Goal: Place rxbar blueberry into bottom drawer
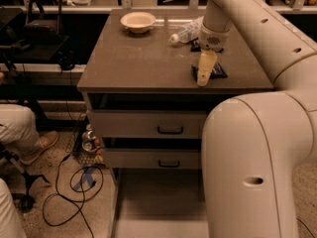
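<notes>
Your claw [202,79] is down at the rxbar blueberry [218,72], which lies flat on the tabletop [138,58]. I cannot tell if the claw is open or closed. The bottom drawer [153,202] is pulled out. The bar is not in it yet.

I record the cream-white, smooth-shelled robot arm [257,148] as built of thick, rounded segments. The nearest segment is a broad, domed cylinder with one small dark oval recess [253,181] on its face. The upper link [267,29] is slimmer and tubular, and carries a row of small dark holes along its side. The wrist collar [214,39] shows a grey speckled patch. Below it, the pale yellowish, tapered gripper [204,76] sits over the right front part of the brown cabinet top [138,58].
</notes>
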